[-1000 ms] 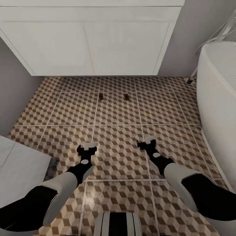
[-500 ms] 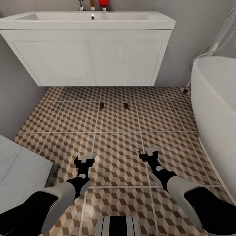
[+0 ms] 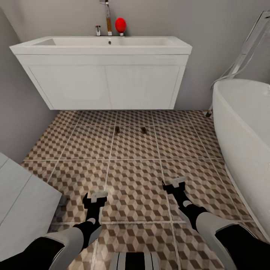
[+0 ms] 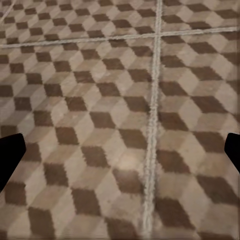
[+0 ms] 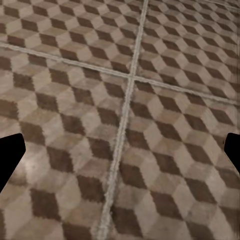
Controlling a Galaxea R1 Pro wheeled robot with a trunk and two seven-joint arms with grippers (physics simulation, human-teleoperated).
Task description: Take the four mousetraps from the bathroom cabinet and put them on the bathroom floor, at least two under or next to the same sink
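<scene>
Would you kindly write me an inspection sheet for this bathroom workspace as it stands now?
Surface: brown, beige and white cube-patterned tiled floor, pale grout lines.
Job's things: two tiny dark-brown mousetraps lie apart on the floor just in front of the long white wall-hung sink.
Clutter: red round object on the sink's back edge, beside the chrome tap.
Grippers: left gripper and right gripper both open, empty, above the floor.
Cables: nothing seen.
Surroundings: white bathtub at right; grey walls.

brown-beige-white cube-patterned bathroom floor point(image 3: 135, 187), white sink point(image 3: 101, 47), 2 dark-brown mousetraps point(image 3: 117, 129), red ball point(image 3: 120, 25)
</scene>
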